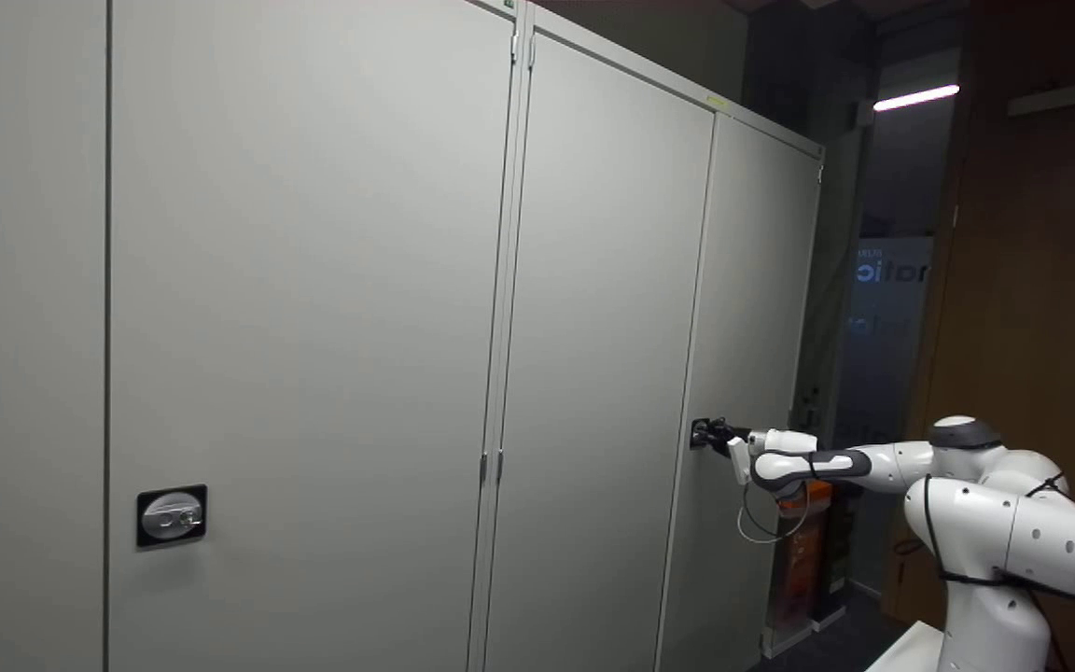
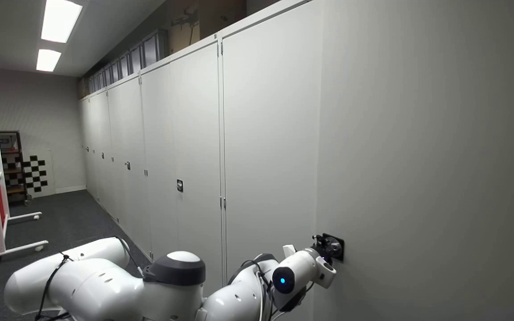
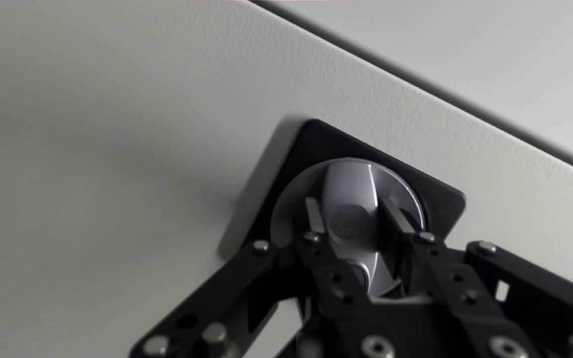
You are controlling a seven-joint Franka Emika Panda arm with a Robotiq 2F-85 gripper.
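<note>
- Gripping the handle point(image 3: 350, 185) from both sides with the hand point(image 3: 349, 211), with the black plate point(image 3: 324, 140) just ahead.
- Apparently at the grasping step, with the cabinet door point(image 1: 754, 289) shut.
- Probably calling next for a steady twist.

In an exterior view the camera stands close to the grey cabinets point(image 1: 314, 308), nearest at nine o'clock, and looks slantwise along them to the arm point(image 1: 967, 513) near four o'clock. In an exterior view from the arm's opposite side, the lens looks closely over the arm toward the far wall point(image 2: 51, 111) at ten o'clock. All three views share the door handle point(image 3: 351, 194); the wrist view faces it close up, rolled, with the jaws at six o'clock.
</note>
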